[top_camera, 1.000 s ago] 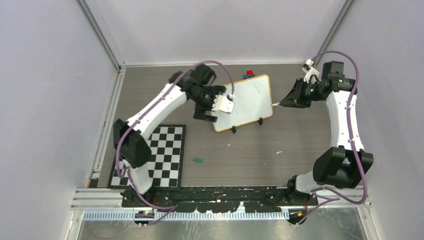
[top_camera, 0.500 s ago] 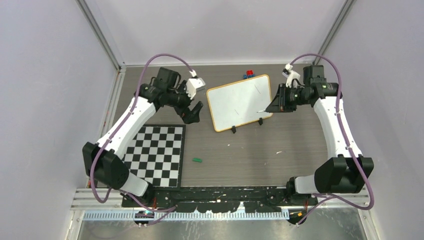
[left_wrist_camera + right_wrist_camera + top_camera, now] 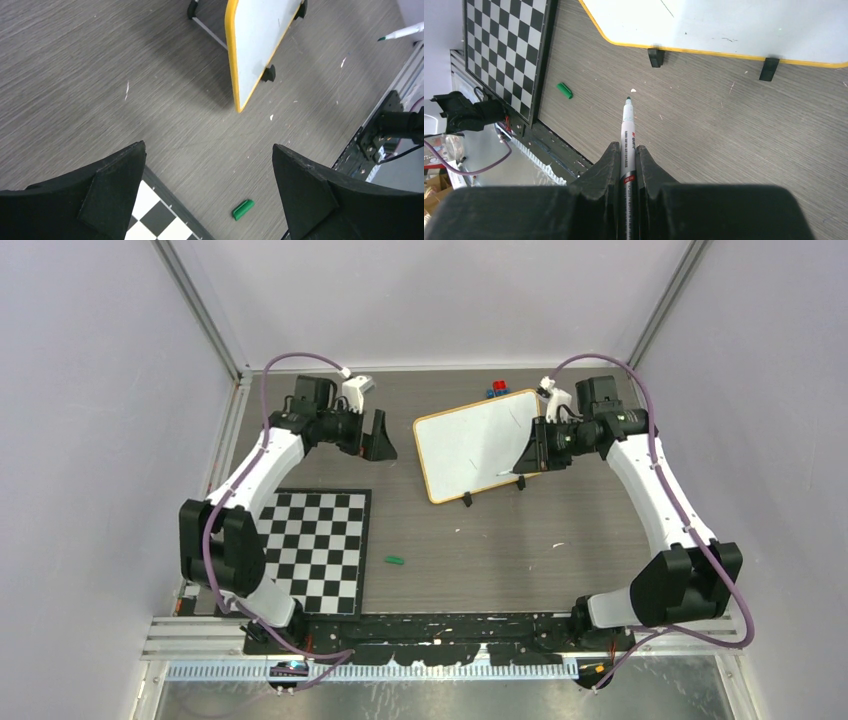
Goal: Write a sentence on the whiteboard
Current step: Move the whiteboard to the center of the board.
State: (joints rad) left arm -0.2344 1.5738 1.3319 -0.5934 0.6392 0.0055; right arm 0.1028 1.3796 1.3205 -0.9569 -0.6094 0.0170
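Note:
The whiteboard point(image 3: 478, 443) stands tilted on two black feet at the back middle of the table; its orange frame also shows in the left wrist view point(image 3: 231, 55). No sentence shows on it, only a few faint thin strokes. My right gripper point(image 3: 531, 448) hovers at the board's right edge, shut on a white marker point(image 3: 628, 125) with a green tip. That tip points down at the table just in front of the board point(image 3: 734, 22), not touching it. My left gripper point(image 3: 378, 435) hangs open and empty left of the board.
A green marker cap point(image 3: 395, 561) lies on the table in front, also seen between my left fingers' view point(image 3: 243, 209). A black-and-white checkerboard mat point(image 3: 310, 550) lies at the front left. Small red and blue blocks point(image 3: 497, 388) sit behind the board.
My left arm has swung away from the board's left edge, back to the left. My right arm has moved left toward the board's right edge, carrying the marker.

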